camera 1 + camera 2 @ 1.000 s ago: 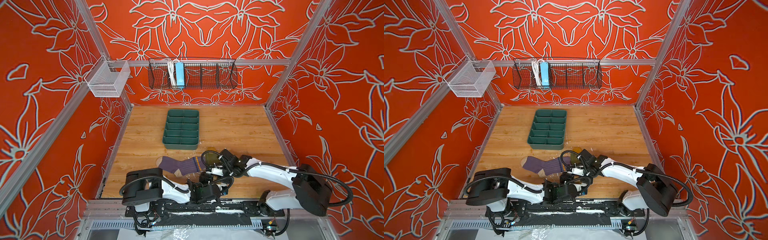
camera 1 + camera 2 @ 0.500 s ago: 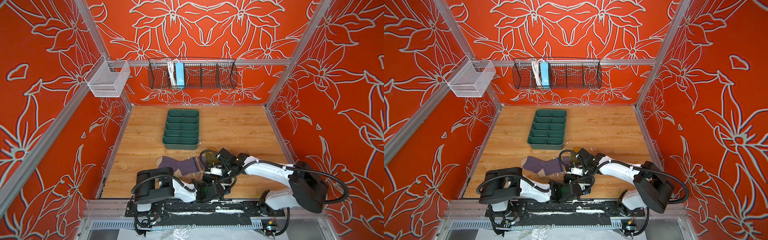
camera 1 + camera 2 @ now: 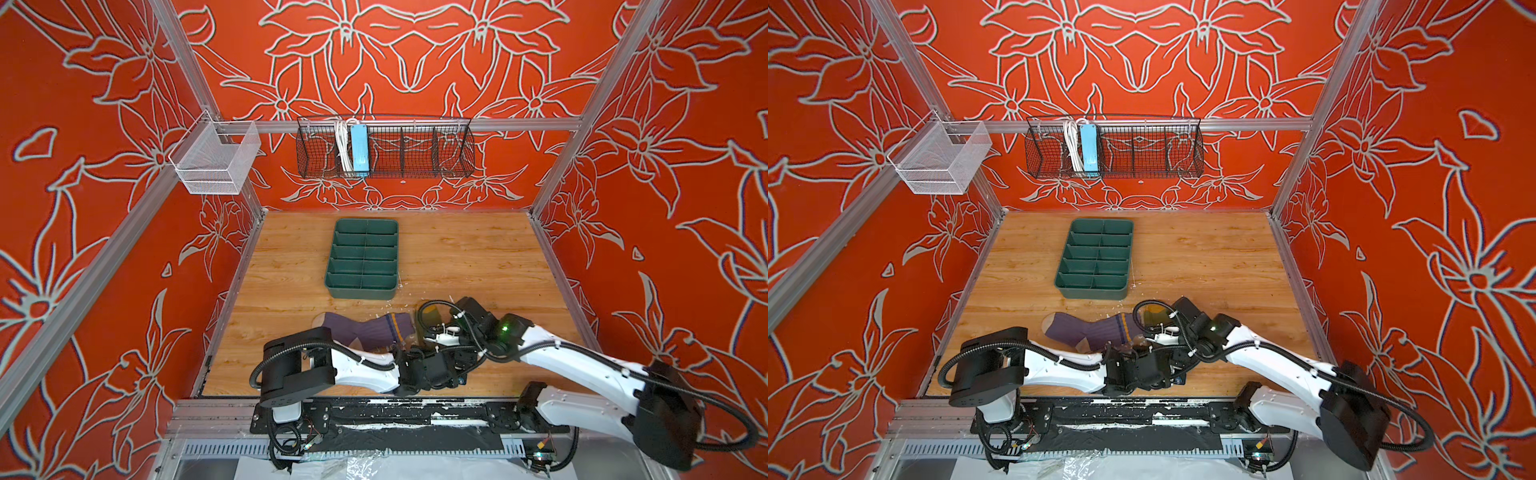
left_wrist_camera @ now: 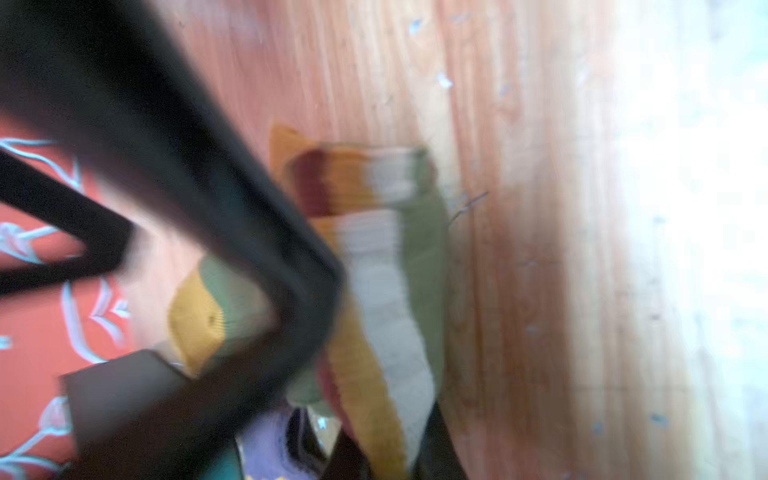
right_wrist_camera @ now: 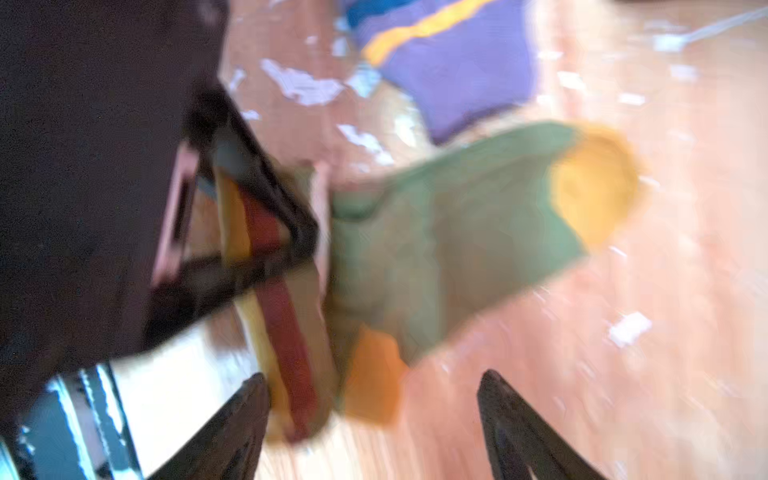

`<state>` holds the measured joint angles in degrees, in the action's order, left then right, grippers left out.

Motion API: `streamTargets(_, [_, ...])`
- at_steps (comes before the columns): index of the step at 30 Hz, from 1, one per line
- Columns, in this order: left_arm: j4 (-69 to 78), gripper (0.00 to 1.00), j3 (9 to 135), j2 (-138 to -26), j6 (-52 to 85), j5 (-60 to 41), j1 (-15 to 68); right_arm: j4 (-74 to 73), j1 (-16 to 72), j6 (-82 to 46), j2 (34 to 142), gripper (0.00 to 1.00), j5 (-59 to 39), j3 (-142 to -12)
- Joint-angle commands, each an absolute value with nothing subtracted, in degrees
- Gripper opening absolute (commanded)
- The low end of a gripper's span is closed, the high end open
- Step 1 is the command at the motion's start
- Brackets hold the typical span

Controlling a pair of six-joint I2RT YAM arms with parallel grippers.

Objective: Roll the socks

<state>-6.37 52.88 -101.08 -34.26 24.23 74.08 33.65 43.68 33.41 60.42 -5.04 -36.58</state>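
Olive sock (image 5: 457, 232), cuff pinched in left claw (image 4: 390, 449) (right claw (image 5: 374, 376) gaping).

Light wooden tabletop (image 3: 457, 249) with storage pieces.
A dark green divided plastic tray (image 3: 360, 292) sits centre; a black wire basket (image 3: 453, 166) holding a blue power strip (image 3: 359, 147) hangs on the far wall, and a white mesh basket (image 3: 216, 174) far left.

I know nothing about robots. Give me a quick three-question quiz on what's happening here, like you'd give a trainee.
1. True or false: the purple sock lies inside the green tray.
2. Fill in: the right gripper stands ___ (open/shut).
3. The olive sock is pinched at its striped cuff by: A) the left gripper, B) the right gripper, C) neither.
Key: 1 false; 2 open; 3 A.
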Motion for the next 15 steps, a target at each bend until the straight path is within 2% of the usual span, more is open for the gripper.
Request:
streamTargets(1, [-16.0,0.00,54.9,-102.4,-28.5,17.3,71.1,37.7,38.8,36.8,53.1,0.82,-1.0,-34.9])
streamTargets(7, [-22.3,0.00,59.8,-104.3,-26.2,10.3,68.2,27.3,28.4,41.9,38.7,0.84,8.2,-33.0])
streamTargets(12, [-31.3,0.00,66.5,-106.9,-21.9,-3.4,61.8,15.8,22.6,40.7,31.8,0.85,15.2,-33.1])
streamTargets(15, [-37.0,0.00,71.4,-110.4,-20.7,-12.7,58.7,17.1,22.1,37.4,27.9,0.84,13.4,-36.9])
